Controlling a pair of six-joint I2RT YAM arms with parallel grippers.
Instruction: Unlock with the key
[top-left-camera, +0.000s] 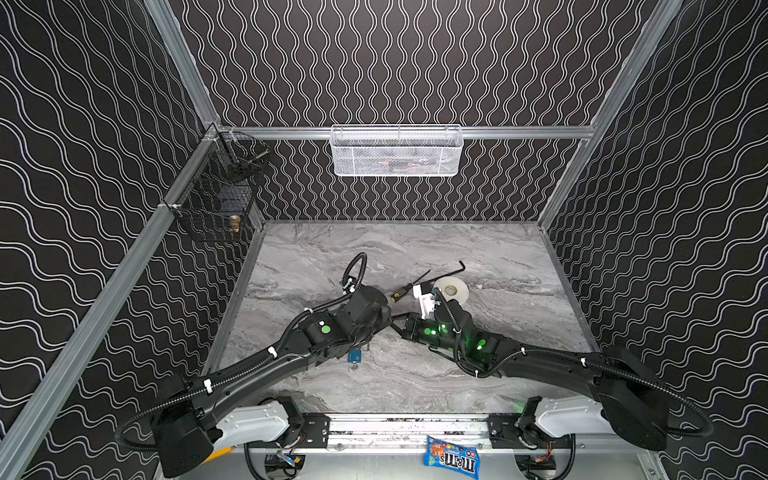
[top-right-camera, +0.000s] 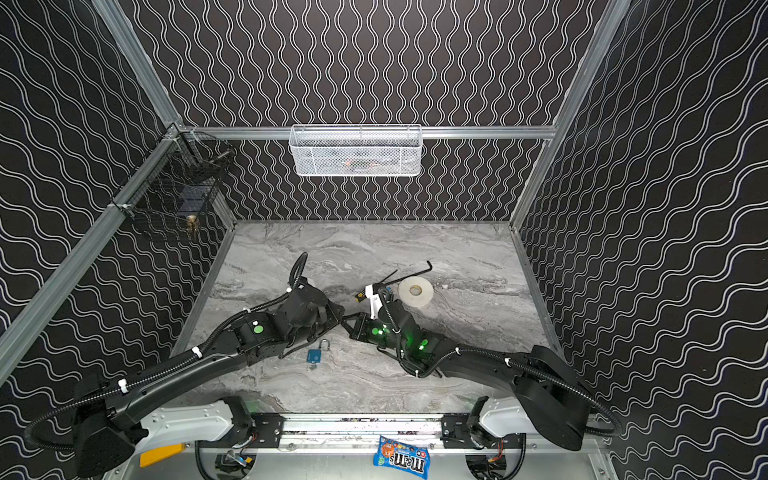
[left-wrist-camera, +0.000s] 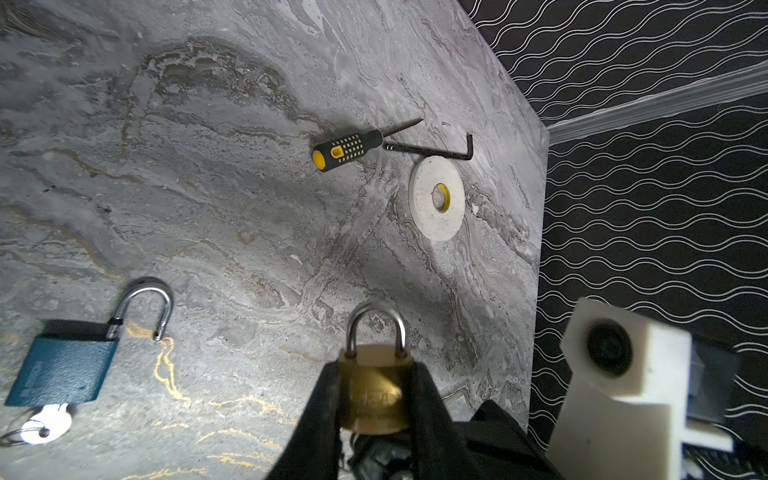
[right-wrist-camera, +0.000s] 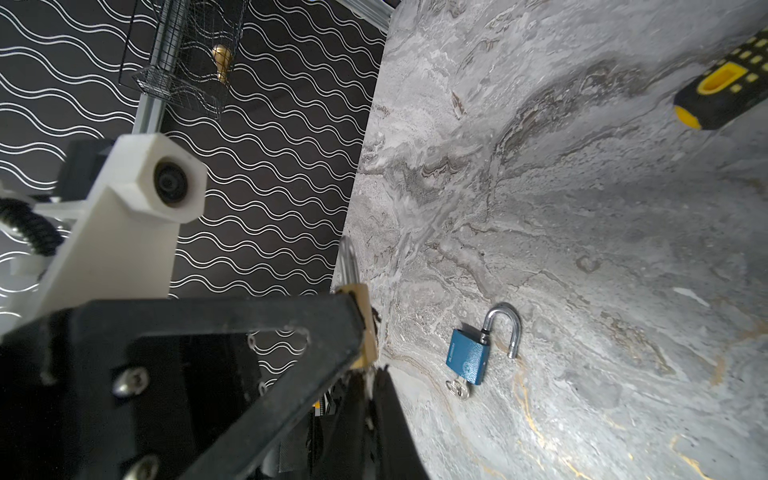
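Note:
My left gripper (left-wrist-camera: 375, 368) is shut on the body of a brass padlock (left-wrist-camera: 374, 395) held above the table, its shackle closed. In both top views it meets my right gripper (top-left-camera: 400, 325) (top-right-camera: 347, 323) at mid-table. The right gripper (right-wrist-camera: 371, 374) is shut right under the brass padlock's (right-wrist-camera: 368, 328) base. A small silvery piece, apparently the key (left-wrist-camera: 385, 459), shows below the padlock between the right fingers; most of it is hidden.
A blue padlock (top-left-camera: 354, 356) (right-wrist-camera: 467, 357) lies on the table with its shackle open and its own key (left-wrist-camera: 48, 422) in it. Behind the grippers lie a black-and-yellow screwdriver (left-wrist-camera: 347, 149), a hex key (left-wrist-camera: 432, 151) and a white disc (left-wrist-camera: 436, 197). Baskets (top-left-camera: 397, 151) hang on the walls.

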